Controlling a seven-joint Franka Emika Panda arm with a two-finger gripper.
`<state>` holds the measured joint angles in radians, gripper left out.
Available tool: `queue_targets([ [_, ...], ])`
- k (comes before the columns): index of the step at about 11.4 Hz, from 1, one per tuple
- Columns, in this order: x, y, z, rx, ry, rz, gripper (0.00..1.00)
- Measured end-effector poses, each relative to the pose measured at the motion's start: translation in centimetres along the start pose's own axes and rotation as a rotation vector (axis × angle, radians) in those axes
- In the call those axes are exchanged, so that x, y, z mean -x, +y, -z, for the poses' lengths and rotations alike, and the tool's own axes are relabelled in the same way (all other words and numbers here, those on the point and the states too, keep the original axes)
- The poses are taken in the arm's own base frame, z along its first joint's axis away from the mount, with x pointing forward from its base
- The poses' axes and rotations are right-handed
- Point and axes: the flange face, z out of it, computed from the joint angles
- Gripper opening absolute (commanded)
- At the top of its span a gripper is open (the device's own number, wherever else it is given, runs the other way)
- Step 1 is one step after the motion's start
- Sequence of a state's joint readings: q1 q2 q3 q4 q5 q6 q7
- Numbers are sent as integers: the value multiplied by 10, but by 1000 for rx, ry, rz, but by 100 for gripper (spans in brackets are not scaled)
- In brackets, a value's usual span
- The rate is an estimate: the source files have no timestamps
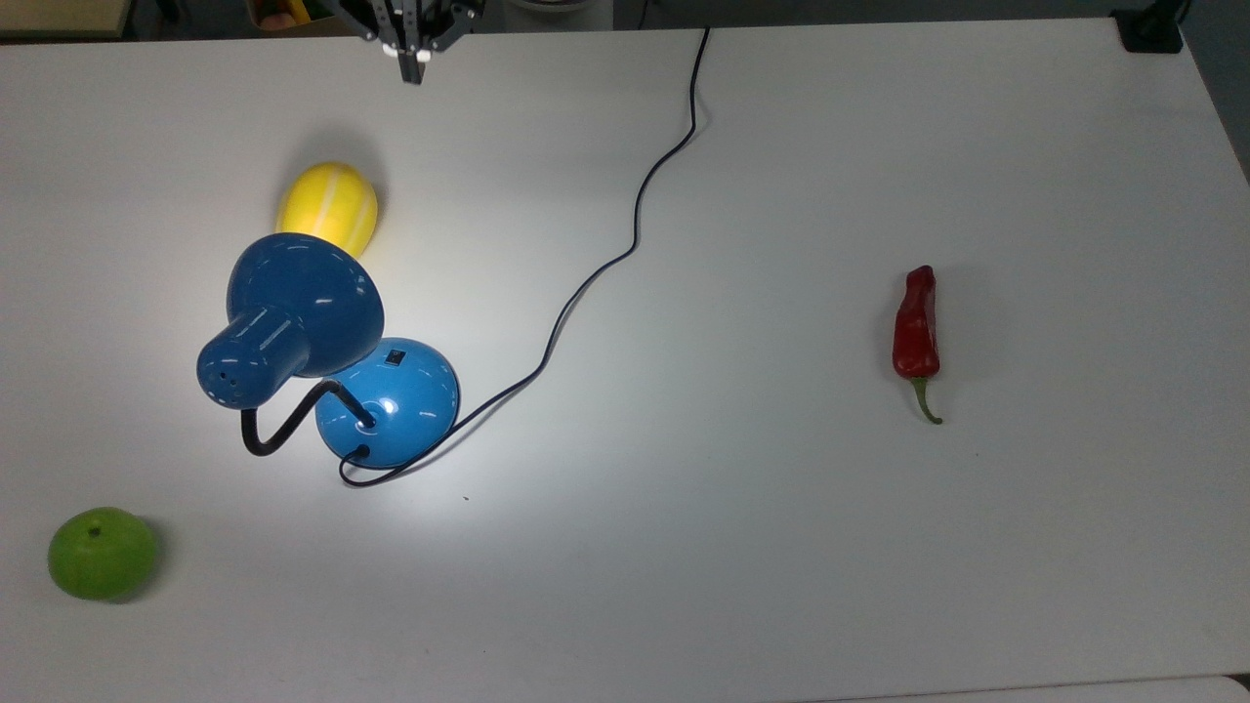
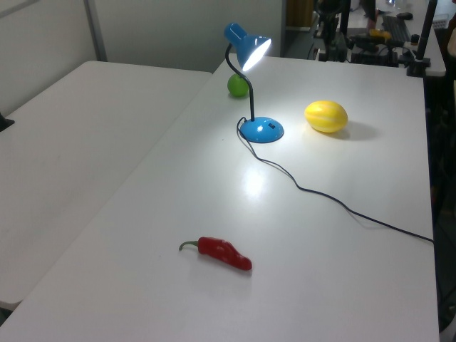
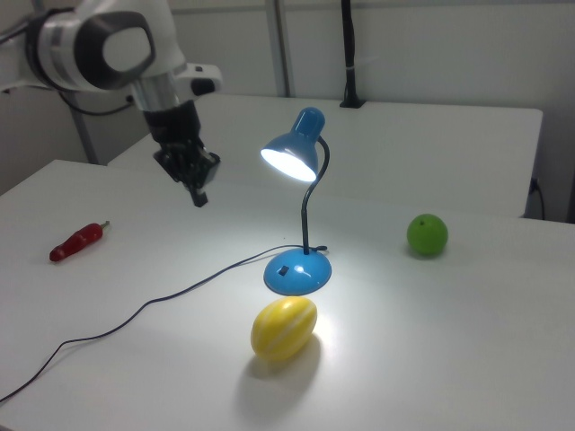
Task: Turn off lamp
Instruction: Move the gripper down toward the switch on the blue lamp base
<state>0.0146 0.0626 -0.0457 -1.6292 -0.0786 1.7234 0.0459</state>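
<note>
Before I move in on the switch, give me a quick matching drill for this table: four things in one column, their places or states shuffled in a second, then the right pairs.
Things:
1. lamp
2. yellow melon
3. green apple
4. red chili pepper

Places or states:
A. alone toward the top view's right
B. lit, shade glowing
C. near the top view's bottom left corner
D. next to the lamp's shade in the top view

Pairs: 1-B, 2-D, 3-C, 4-A

The claw hangs above the table, away from the lamp's base.
</note>
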Motion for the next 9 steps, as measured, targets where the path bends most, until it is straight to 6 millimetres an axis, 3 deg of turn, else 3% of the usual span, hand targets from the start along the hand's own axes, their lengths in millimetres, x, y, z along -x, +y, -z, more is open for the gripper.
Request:
queue_targets([
  [4,-38,13,-83,0,71,-47,0],
  [9,-40,13,-164,-17,179,-125,0],
])
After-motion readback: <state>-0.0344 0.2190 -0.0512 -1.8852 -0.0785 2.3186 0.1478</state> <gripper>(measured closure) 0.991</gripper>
